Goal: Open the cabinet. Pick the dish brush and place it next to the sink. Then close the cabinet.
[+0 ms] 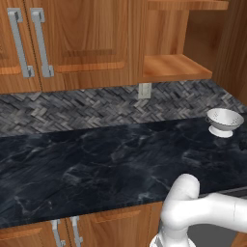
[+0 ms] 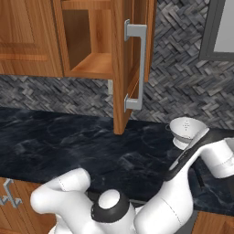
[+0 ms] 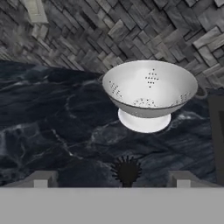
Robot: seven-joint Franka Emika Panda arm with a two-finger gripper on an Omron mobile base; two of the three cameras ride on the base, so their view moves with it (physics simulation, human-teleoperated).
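One dish brush [image 3: 126,171] lies between the wide-open, empty pincer [image 3: 111,179]; one colander [image 3: 149,94] beyond; one cabinet [image 2: 119,64] open.

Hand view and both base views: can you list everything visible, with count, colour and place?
Brown wooden wall cabinet: one, door swung open, wooden shelf bare, above the counter.
Vertical silver bar handle: one, on the open door.
Two-handled wall cabinet: one, brown, shut, left of the open one.
White colander: one, upright on the counter by the backsplash.
Small black dish brush: one, bristly head on the counter in front of the colander, between the fingertips.
Black marble counter: one.
Grey herringbone backsplash: one.
Wall outlet: one, pale.
Gripper: one, open, over the brush.
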